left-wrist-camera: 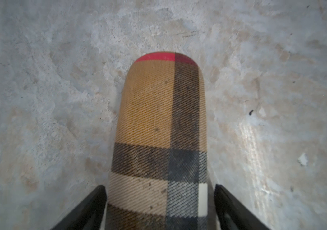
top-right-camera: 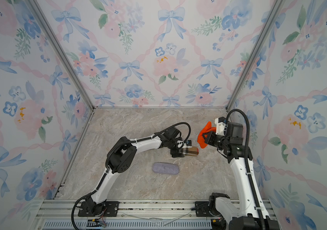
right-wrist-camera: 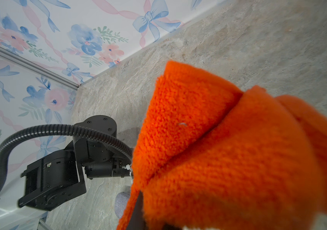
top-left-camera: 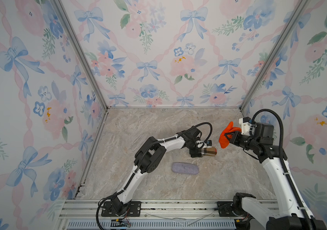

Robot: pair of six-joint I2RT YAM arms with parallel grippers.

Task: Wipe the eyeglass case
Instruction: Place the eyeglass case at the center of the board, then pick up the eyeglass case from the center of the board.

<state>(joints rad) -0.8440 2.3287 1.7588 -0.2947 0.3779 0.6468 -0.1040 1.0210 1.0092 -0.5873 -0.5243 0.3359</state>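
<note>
Plaid eyeglass case [top-left-camera: 210,152] lies on table [top-left-camera: 158,129], between fingers of left end effector [left-wrist-camera: 159,188]. Fingers apart, not squeezing. Right end effector [top-left-camera: 227,137] clamped on orange cloth [right-wrist-camera: 228,149], up near case. Best: pull left straight back, don't bump case, keep cloth high.

marble tabletop [top-left-camera: 158,129], floral walls [top-left-camera: 158,49]

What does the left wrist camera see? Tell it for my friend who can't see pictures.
A plaid eyeglass case, tan with dark stripes and a red tip, lies on a marbled grey tabletop. The left gripper's two black fingers flank its near end, with a thin gap showing beside one.
</note>
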